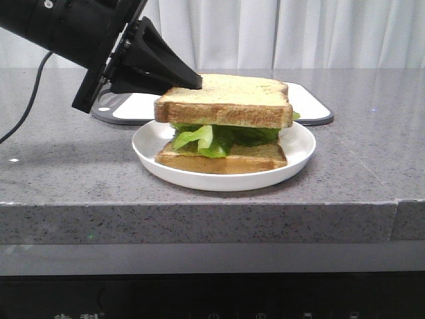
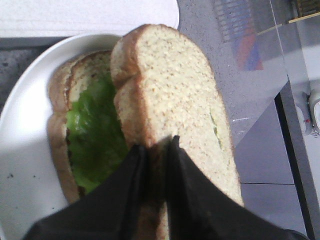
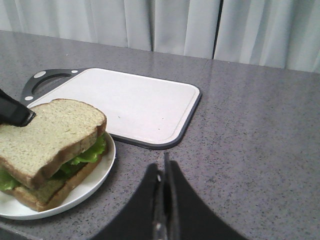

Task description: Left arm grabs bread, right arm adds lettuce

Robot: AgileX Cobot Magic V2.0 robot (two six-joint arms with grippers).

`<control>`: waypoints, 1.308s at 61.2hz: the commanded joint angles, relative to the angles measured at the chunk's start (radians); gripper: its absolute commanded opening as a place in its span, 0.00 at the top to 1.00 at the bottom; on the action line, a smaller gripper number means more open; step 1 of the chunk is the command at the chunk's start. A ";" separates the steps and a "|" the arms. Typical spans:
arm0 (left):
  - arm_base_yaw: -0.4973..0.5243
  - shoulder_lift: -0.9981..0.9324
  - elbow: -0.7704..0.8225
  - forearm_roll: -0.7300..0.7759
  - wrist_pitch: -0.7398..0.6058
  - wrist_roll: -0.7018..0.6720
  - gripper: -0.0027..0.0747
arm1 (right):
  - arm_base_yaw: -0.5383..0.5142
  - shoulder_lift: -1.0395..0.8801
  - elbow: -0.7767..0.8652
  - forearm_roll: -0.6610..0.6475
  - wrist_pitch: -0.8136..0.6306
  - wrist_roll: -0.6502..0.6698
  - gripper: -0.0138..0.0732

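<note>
My left gripper [image 1: 196, 81] is slightly open against the near-left edge of the thick bread slice [image 1: 226, 100], which lies level over the lettuce [image 1: 199, 138]. In the left wrist view the fingers [image 2: 137, 170] touch the bread [image 2: 175, 100] near its edge. The ruffled green lettuce [image 2: 95, 125] lies on a thinner lower slice [image 1: 222, 159] in the white plate [image 1: 299, 156]. In the right wrist view the bread [image 3: 50, 135] rests on the lettuce [image 3: 90, 152]. My right gripper [image 3: 165, 165] is shut and empty, above bare countertop to the right of the plate [image 3: 95, 182].
A white cutting board with a dark rim and handle [image 3: 125, 102] lies behind the plate [image 1: 312, 106]. The grey stone countertop [image 1: 66, 166] ends at a front edge close to the plate. White curtains hang behind. A black cable [image 1: 26, 106] trails from my left arm.
</note>
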 commanded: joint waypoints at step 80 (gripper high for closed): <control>0.184 -0.490 0.004 0.811 -0.312 -0.351 0.99 | -0.006 0.002 -0.026 -0.092 -0.087 -0.003 0.96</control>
